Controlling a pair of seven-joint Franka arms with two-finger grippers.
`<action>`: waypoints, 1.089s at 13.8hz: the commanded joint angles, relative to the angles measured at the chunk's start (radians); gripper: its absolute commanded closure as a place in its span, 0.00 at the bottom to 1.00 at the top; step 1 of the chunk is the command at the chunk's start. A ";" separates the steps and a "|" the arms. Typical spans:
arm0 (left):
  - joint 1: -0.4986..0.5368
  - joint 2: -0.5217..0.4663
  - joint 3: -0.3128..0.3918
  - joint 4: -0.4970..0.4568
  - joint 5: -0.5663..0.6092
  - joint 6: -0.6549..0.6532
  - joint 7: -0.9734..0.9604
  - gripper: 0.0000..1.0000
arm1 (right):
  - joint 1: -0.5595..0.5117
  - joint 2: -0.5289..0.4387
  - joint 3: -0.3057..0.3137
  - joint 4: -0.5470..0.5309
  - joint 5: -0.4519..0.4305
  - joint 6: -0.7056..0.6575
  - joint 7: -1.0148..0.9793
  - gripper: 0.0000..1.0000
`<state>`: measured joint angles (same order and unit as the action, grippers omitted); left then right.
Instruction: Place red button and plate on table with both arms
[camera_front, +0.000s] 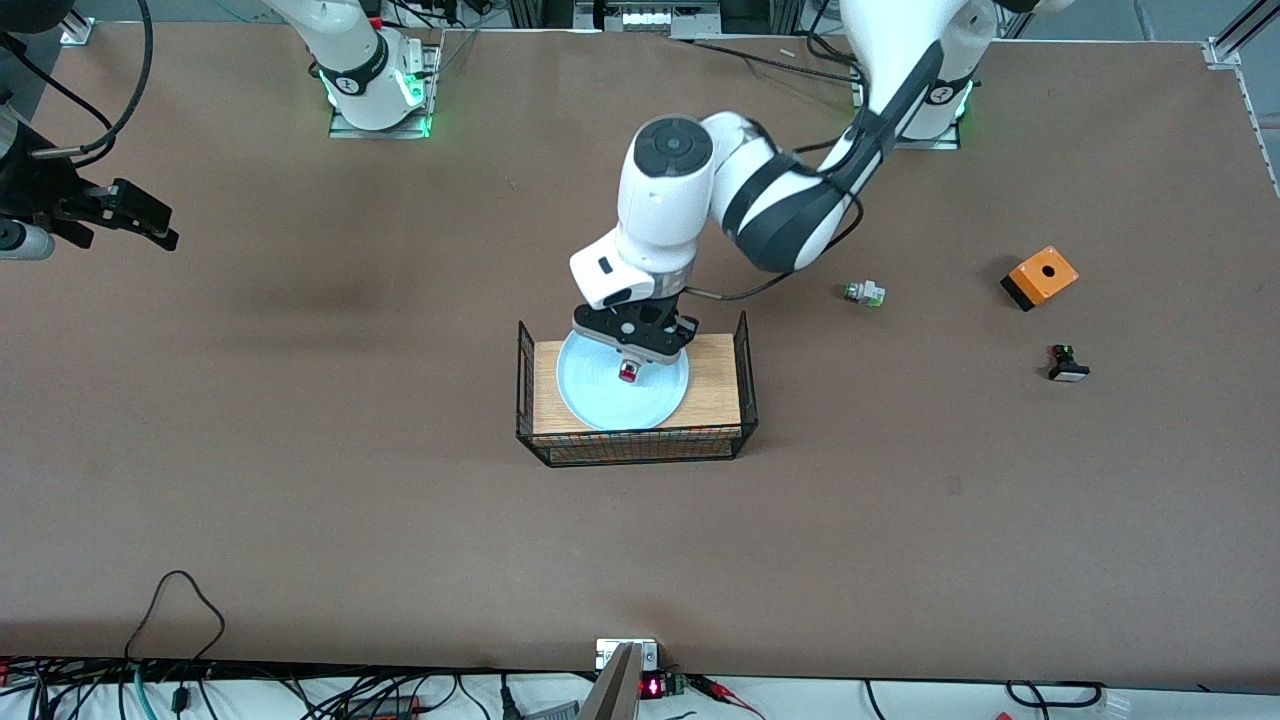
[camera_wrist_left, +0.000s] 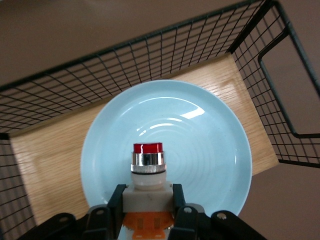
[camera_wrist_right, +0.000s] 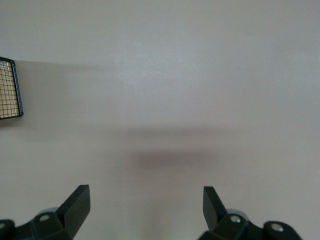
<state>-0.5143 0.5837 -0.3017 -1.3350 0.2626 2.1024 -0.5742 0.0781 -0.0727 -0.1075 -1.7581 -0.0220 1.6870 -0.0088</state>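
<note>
Matte brown table (camera_front: 300, 480), left gripper (camera_wrist_left: 148, 212) clenching red button (camera_wrist_left: 147, 170) over round plate (camera_wrist_left: 210, 150), right gripper (camera_wrist_right: 146, 202) spread, waiting.

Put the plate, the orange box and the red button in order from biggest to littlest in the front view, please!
1. Plate, by far the biggest.
2. Orange box.
3. Red button, the littlest, held in the left gripper over the plate.
</note>
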 joint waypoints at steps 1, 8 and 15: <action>0.010 -0.143 0.016 -0.004 0.018 -0.204 -0.012 0.96 | -0.004 0.020 0.000 0.019 0.016 0.000 0.006 0.00; 0.253 -0.223 0.006 -0.016 -0.020 -0.496 0.166 0.94 | 0.104 0.057 0.006 0.026 0.019 -0.023 0.042 0.00; 0.529 -0.196 0.006 -0.248 -0.082 -0.425 0.383 0.96 | 0.253 0.123 0.009 0.063 0.085 -0.021 0.398 0.00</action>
<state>-0.0766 0.3900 -0.2811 -1.4906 0.1984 1.5930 -0.2862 0.2374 0.0361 -0.0942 -1.7302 0.0515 1.6802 0.1816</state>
